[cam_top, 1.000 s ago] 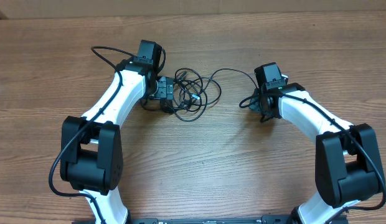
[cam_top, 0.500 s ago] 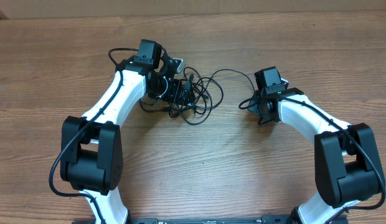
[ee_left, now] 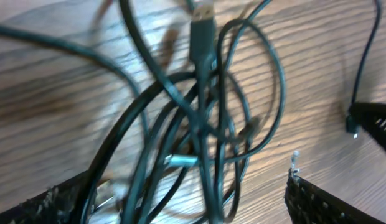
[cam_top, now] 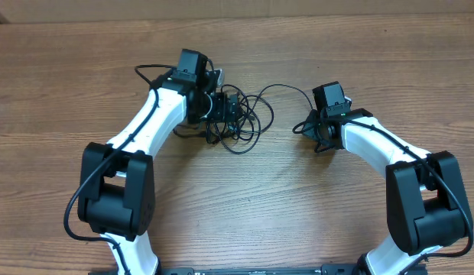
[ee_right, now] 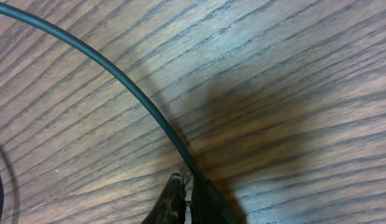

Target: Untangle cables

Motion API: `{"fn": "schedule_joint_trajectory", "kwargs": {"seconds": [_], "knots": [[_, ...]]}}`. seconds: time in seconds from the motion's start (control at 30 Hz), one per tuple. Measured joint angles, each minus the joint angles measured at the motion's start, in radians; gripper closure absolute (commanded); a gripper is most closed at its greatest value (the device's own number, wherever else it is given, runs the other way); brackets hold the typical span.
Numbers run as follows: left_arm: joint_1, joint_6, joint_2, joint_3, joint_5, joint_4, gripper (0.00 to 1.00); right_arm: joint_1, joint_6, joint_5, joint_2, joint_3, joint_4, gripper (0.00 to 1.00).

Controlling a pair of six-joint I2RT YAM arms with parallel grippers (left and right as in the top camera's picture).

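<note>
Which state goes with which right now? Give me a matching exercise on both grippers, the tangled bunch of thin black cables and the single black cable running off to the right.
Things:
1. left gripper
2. right gripper
3. tangled bunch of thin black cables
4. single thin black cable strand

States:
A. leads across the brown wood-grain table into shut jaws
B. jaws wide open
C. jaws shut on one strand
D. looped together between open jaws

Pairs: 1-B, 2-C, 3-D, 4-A
</note>
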Motion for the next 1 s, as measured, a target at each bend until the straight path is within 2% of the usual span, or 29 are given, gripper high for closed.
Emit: {"fn": "schedule_joint_trajectory", "kwargs": {"seconds": [0.07, 0.17, 0.23, 0.3, 0.37, 0.4, 0.6, 0.73, 0.8, 1.0], "knots": [[-0.026, -0.032, 0.0, 0.0, -0.024, 0.014, 0.09, 0.0, 0.0, -0.004, 0.0, 0.0, -0.005, 0.96], [-0.077, -0.086, 0.002, 0.0, -0.104, 0.016, 0.21, 0.0, 0.0, -0.006, 0.0, 0.0, -0.017, 0.96], [-0.113, -0.116, 0.008, 0.0, -0.17, 0.015, 0.34, 0.0, 0.0, -0.008, 0.0, 0.0, -0.023, 0.96], [-0.137, -0.135, 0.022, 0.0, -0.22, 0.013, 0.53, 0.0, 0.0, -0.008, 0.0, -0.001, -0.023, 0.96], [-0.156, -0.156, 0.043, 0.0, -0.262, 0.008, 0.84, 0.0, 0.0, -0.009, 0.0, -0.001, -0.023, 0.96], [-0.161, -0.16, 0.053, 0.0, -0.28, 0.005, 0.96, 0.0, 0.0, -0.009, 0.0, -0.001, -0.023, 0.96], [-0.145, -0.159, 0.067, -0.001, -0.31, -0.013, 0.96, 0.0, 0.0, -0.009, 0.0, -0.001, -0.032, 0.96], [-0.09, -0.143, 0.066, 0.008, -0.253, -0.051, 0.96, 0.0, 0.0, -0.009, 0.0, -0.006, -0.03, 0.96], [-0.039, -0.122, 0.066, 0.018, -0.184, -0.069, 0.96, 0.0, 0.0, -0.009, 0.0, -0.009, -0.03, 0.96], [0.177, -0.03, 0.066, 0.033, 0.153, -0.076, 0.96, 0.0, 0.0, -0.005, 0.0, -0.012, -0.026, 0.96]]}}
